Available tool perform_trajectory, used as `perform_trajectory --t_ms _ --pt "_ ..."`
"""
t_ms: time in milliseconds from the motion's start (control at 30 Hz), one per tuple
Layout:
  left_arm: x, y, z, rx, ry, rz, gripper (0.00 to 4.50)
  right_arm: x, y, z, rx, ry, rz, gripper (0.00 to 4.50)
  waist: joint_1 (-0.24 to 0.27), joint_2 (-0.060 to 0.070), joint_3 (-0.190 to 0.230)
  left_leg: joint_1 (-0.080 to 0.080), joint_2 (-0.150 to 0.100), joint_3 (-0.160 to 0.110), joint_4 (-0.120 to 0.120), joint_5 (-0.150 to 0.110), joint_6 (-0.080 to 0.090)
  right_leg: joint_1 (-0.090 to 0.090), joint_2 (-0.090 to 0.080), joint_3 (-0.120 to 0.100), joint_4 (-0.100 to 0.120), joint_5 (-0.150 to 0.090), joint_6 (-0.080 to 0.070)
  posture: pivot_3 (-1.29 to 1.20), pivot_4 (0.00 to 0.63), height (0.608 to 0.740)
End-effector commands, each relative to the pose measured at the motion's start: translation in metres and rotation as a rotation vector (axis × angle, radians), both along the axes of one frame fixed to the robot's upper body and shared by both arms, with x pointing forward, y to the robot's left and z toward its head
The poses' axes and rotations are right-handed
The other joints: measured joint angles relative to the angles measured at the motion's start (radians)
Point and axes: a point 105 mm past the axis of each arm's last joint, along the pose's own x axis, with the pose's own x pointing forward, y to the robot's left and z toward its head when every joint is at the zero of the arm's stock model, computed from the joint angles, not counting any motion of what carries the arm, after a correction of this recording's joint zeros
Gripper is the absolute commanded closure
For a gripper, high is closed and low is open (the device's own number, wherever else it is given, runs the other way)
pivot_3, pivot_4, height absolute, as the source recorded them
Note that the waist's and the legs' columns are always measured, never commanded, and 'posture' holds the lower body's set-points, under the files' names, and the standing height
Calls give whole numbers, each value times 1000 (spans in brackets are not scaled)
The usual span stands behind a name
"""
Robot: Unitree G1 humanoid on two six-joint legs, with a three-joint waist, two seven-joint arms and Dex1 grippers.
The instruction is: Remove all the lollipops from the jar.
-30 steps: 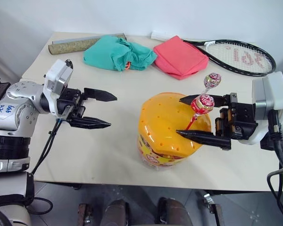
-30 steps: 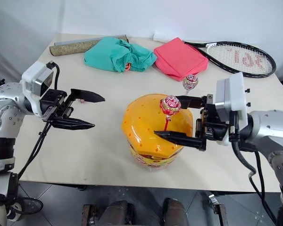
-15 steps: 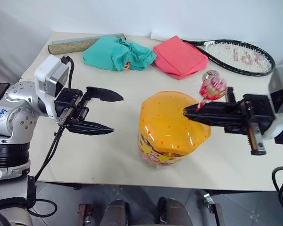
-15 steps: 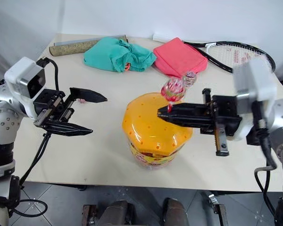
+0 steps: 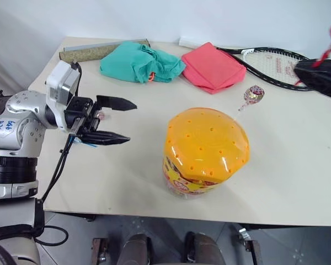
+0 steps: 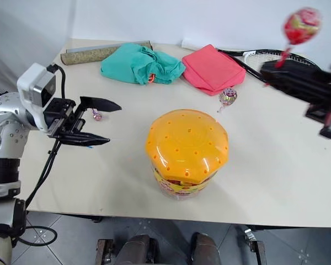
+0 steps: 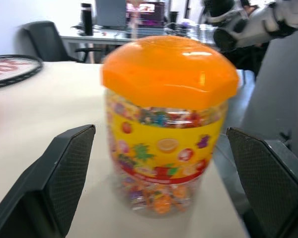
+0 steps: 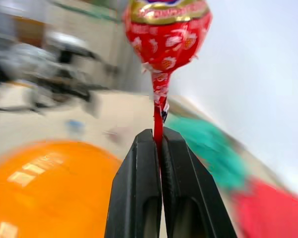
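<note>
Head camera first: the jar (image 6: pixel 186 152) sits upright mid-tabletop (image 6: pixel 276 182) with its orange lid on, and one stick still pokes out of the lid holes. The right tool (image 6: pixel 270 69) is up high off to the right, well clear of the jar and over the tennis racket (image 5: pixel 276 62), pinched shut on the stick of a red lollipop (image 6: pixel 301 25). The candy head stands above the fingers, so the stick runs roughly upright out of the grip. A purple lollipop (image 6: pixel 227 96) stands in the far side of the lid, toward the pink cloth (image 6: pixel 211 69). A tiny pink one (image 6: pixel 97 116) lies by the left tool (image 6: pixel 102 122), with what looks like a blue one just under that tool's lower finger. The left tool hovers wide open and empty, pointing across toward the jar.

Left wrist view: the jar is dead ahead between the two spread fingers (image 7: pixel 64 171), not touched, label facing the camera.

Right wrist view: fingers (image 8: pixel 141 193) closed tight on the red stick, candy straight above, orange lid below and off to one side.

My guess is the next thing is setting this one down, and bare tabletop lies below and to the jar side of the right tool, so it's a lower-and-release with the stick tipping flat. If I'm counting right, there's one more after that.
</note>
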Motion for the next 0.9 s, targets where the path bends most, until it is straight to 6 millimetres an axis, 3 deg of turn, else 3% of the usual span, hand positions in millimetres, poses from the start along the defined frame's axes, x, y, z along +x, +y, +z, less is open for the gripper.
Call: perform_trajectory --t_ms 33,67,200,333,533,700,800,900 --pt "-5 0 3 16 -28 -63 0 9 -37 -16 -22 130 -224 4476 -3 0 0 0 0 0 0 0 0 0 0 0 0 0 0 0 150 740" --pt "-6 1 3 14 -23 -71 0 11 -43 -23 -19 158 -255 4476 -5 0 0 0 0 0 0 0 0 0 0 0 0 0 0 0 150 740" --pt "-8 13 -2 39 8 -64 0 24 -70 -96 -44 560 -403 4476 -8 0 0 0 1 0 -1 0 0 0 0 0 0 0 0 0 150 740" --pt "-13 19 1 22 13 -65 0 33 -84 -133 -28 684 -506 4476 -12 1 0 1 1 1 -1 0 0 -1 0 1 0 0 0 0 150 740" --pt "-19 26 4 7 10 -63 0 42 -101 -180 -57 858 -598 4476 -10 1 0 1 1 1 -1 0 0 -1 0 1 0 0 0 0 150 740" --pt "-22 23 2 -4 9 -56 0 62 -123 -215 -15 963 -733 4476 -13 1 0 0 1 1 -1 0 0 -1 0 1 0 0 0 0 150 740" --pt "-21 20 1 -17 8 -55 0 68 -126 -225 -23 991 -755 4476 -11 1 0 0 1 1 -1 0 0 -1 0 1 0 0 0 0 150 740" --pt "-21 19 0 -17 8 -55 0 71 -122 -222 -24 972 -742 3777 -12 2 1 0 1 1 -1 0 0 -1 0 1 0 0 0 0 150 740"
